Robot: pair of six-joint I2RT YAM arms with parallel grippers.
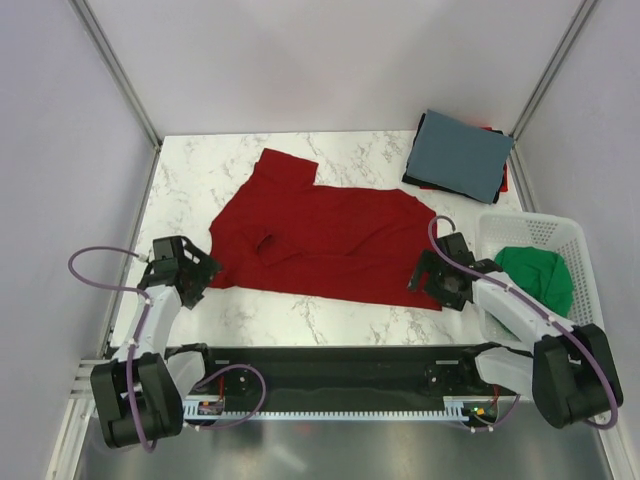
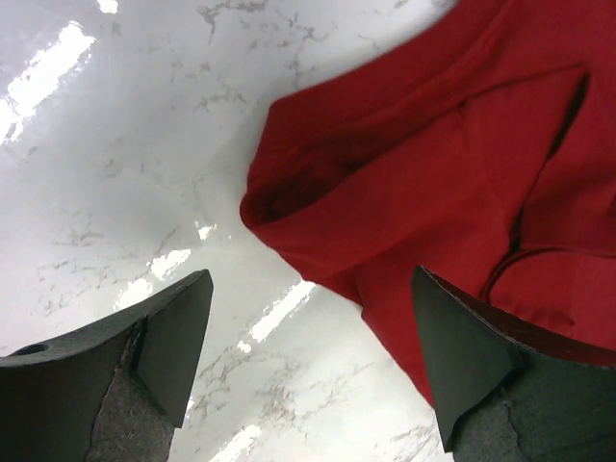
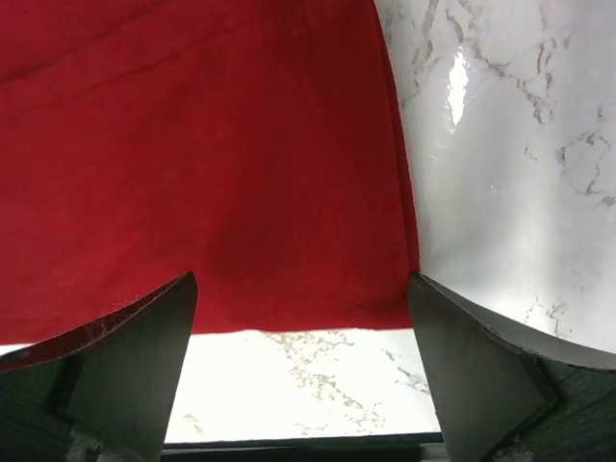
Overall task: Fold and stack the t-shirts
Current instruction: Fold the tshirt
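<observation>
A bright red t-shirt [image 1: 320,235] lies spread flat across the marble table. My left gripper [image 1: 200,275] is open and empty at its near left corner, where a sleeve [image 2: 385,192] lies just ahead of the fingers. My right gripper [image 1: 432,285] is open and empty over the near right corner; the hem [image 3: 289,318] runs between the fingers. A slate-blue shirt [image 1: 462,152] lies folded on darker ones at the back right. A green shirt [image 1: 538,275] sits crumpled in the white basket [image 1: 580,235].
The white slatted basket stands at the right edge, beside my right arm. The folded stack is at the back right corner. Bare marble [image 1: 200,180] shows left of the red shirt and along the near edge [image 1: 320,325].
</observation>
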